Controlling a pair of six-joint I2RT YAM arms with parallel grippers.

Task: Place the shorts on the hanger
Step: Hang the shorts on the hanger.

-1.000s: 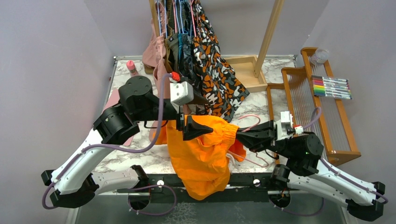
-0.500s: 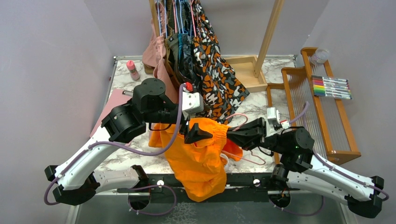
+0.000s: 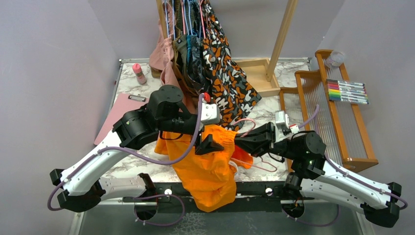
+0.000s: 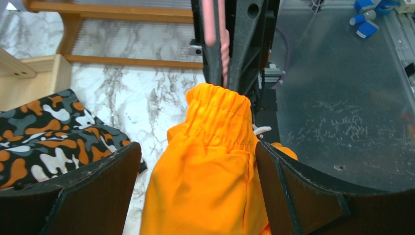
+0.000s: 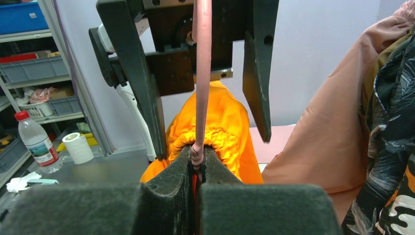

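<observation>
At lower centre the shorts [image 3: 210, 169] are flanked by the widely spread left fingers [image 4: 93, 191]. The hanger [image 5: 201, 73] is clamped in the closed right fingers [image 5: 166, 196]; patterned garments [image 3: 227, 83] are hung just above them.

The left arm [image 3: 93, 164] and right arm [image 3: 337, 183] share white lower links, black round joint housings and looping lilac cables [image 3: 147, 157]. A white camera block [image 3: 209, 112] tops each wrist. The black jaws show screw holes.

Much of the hanger [image 5: 201, 88] is hidden — covered by the shorts [image 3: 210, 169].
</observation>
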